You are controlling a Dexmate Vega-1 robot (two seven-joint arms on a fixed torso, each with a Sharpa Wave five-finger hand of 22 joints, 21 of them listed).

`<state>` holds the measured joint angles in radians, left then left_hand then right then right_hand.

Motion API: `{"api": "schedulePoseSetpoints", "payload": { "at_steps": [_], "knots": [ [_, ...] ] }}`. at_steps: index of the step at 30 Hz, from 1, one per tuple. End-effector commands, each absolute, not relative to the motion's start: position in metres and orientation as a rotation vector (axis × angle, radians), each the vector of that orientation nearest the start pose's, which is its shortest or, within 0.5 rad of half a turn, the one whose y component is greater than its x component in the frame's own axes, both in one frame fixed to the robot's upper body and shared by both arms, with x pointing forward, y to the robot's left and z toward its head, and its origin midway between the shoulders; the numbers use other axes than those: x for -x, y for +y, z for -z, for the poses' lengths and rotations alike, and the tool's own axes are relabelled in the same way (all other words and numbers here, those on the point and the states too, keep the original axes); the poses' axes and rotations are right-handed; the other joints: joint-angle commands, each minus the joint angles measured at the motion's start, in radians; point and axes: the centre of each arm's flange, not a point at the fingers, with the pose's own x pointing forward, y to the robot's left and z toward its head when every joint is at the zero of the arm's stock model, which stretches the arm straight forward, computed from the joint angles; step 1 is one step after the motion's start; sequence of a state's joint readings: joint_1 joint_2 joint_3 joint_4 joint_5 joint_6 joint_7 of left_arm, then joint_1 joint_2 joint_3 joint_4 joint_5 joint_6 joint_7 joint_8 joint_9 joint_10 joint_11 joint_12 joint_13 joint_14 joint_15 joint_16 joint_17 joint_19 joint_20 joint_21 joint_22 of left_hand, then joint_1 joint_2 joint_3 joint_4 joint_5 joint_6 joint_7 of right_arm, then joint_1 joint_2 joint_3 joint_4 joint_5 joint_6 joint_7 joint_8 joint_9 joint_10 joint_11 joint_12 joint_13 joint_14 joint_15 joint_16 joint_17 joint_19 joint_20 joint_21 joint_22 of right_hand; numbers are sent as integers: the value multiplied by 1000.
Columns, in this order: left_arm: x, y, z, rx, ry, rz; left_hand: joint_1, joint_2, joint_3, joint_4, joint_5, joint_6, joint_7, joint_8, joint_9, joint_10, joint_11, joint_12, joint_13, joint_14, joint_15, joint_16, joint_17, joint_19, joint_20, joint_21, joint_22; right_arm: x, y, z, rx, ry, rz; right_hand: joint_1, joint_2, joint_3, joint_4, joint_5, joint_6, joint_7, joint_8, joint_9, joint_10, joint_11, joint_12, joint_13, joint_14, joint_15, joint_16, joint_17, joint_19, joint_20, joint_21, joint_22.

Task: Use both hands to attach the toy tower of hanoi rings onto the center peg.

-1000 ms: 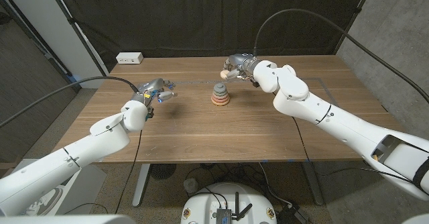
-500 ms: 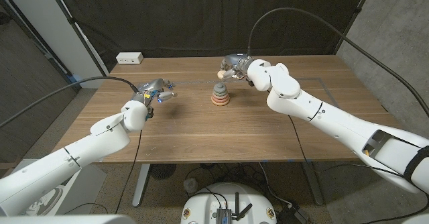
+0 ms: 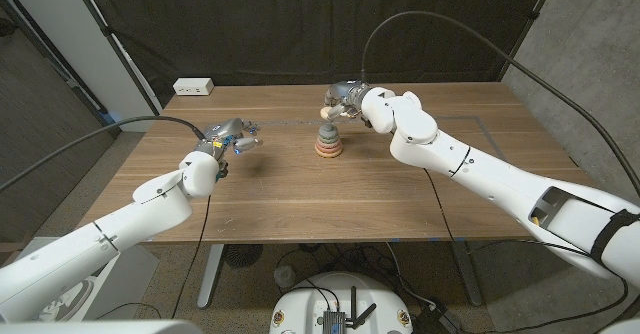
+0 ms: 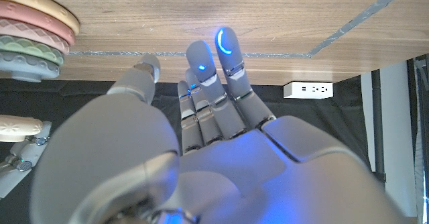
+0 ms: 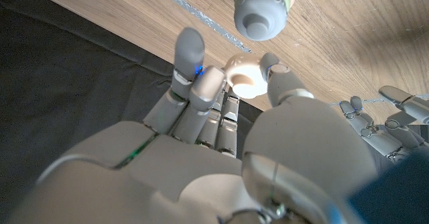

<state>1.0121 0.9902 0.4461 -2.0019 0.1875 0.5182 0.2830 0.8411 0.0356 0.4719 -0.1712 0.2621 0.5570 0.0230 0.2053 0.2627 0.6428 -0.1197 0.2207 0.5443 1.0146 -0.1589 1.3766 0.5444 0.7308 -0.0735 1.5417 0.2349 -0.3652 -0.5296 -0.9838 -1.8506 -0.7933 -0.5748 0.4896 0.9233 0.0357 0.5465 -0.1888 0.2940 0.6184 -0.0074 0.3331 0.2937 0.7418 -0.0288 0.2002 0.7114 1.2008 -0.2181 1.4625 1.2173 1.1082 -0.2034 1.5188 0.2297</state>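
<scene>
The right hand is over the far middle of the wooden table, just above and slightly behind the ring stack. It pinches a small cream ring between the thumb and a finger; the right wrist view shows the ring's raised knob and the grey top of the stack close beyond it, with a visible gap between ring and stack. In the head view the cream ring sits just above the stack's tip, and contact cannot be confirmed. The stack stands upright near the table's centre, with wider pink and orange rings at the base and grey rings narrowing towards the top; the peg itself cannot be made out. In the left wrist view the stack's lower rings show at the edge of the frame, with the cream ring and the right hand's fingers near them. The left hand is held above the table to the left of the stack, well apart from it, fingers spread and extended, holding nothing; the left wrist view shows its fingers straight with blue lights at the tips. A white power strip lies at the far left corner of the table, against a black curtain.
</scene>
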Motion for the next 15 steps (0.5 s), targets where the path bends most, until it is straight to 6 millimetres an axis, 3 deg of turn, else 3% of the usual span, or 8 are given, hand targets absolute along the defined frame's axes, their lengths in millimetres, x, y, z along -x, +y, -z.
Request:
{"api": "schedulePoseSetpoints", "payload": {
  "at_steps": [1, 15],
  "knots": [
    [-555, 314, 4, -1154, -433, -271, -2, 4, 7, 3, -6, 4, 6, 0, 3, 4, -4, -3, 0, -3, -61, 7, 0, 3, -133, 5, 0, -584, -29, -97, 1686, -494, -168, 20, 19, 30, 26, 8, 44, -37, 6, 17, 106, -98, 5, 2, -4, -1, 1, -1, 10, -18, 2, 4],
    [-555, 318, 8, -1144, -428, -276, -3, 3, 9, 3, -7, 6, 5, 0, 3, 7, -6, -2, 0, -3, -61, 8, -3, 5, -133, 6, 0, -596, -26, -90, 1712, -440, -183, 16, 20, 29, 28, 8, 46, -36, 5, 16, 105, -98, 3, 0, -2, -1, 2, 0, 11, -17, 2, 3]
  ]
}}
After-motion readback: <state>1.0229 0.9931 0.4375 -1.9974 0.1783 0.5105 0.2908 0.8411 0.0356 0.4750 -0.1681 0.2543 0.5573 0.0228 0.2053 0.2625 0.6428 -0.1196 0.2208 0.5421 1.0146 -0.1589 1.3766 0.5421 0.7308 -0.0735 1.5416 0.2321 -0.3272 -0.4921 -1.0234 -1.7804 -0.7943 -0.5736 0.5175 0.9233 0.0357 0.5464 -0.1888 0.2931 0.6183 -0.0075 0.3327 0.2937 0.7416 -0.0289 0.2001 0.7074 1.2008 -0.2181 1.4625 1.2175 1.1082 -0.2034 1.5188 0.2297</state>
